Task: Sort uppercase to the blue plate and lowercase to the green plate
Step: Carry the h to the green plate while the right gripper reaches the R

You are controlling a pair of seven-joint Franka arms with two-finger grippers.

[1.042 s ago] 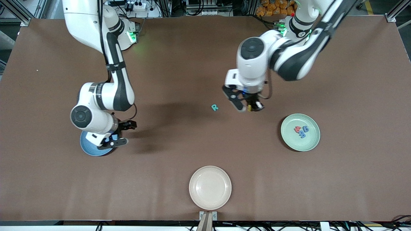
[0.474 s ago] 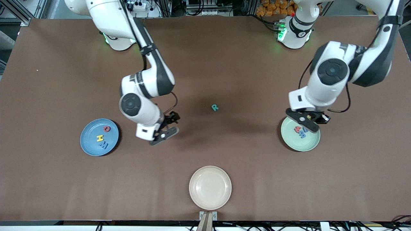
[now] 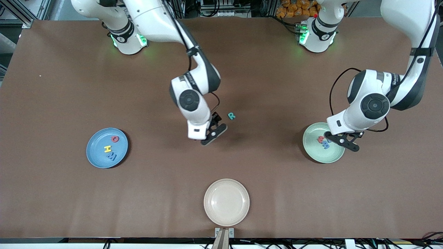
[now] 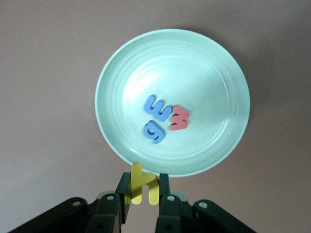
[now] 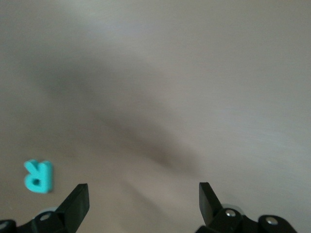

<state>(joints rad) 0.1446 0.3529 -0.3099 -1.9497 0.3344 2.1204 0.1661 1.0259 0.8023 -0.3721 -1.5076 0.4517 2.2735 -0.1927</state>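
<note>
Yellow y (image 4: 142,184) is pinched in the left gripper (image 4: 141,194), jaws closed on it, over the green plate's (image 3: 335,156) rim. Three lowercase letters lie in that plate, touching in a cluster: red w (image 4: 179,118), blue m (image 4: 158,108), blue g (image 4: 154,132). Green plate sits toward the left arm's end of the tabletop (image 3: 277,193).

Right gripper (image 3: 215,129) is over bare tabletop mid-table, jaws wide open, holding nothing. Teal R (image 3: 231,116) lies flat on the tabletop just beside it, not touched; the right wrist view shows R (image 5: 38,175) outside the gap between the fingers (image 5: 77,201).

Blue plate (image 3: 95,157) sits toward the right arm's end, well apart from both grippers. In it: red Q (image 3: 115,139), yellow H (image 3: 107,149), blue M (image 3: 111,157), each lying flat. H is between Q and M; M is nearest the front camera.

Cream plate (image 3: 226,202) sits at the tabletop edge nearest the front camera, no letters in it.
</note>
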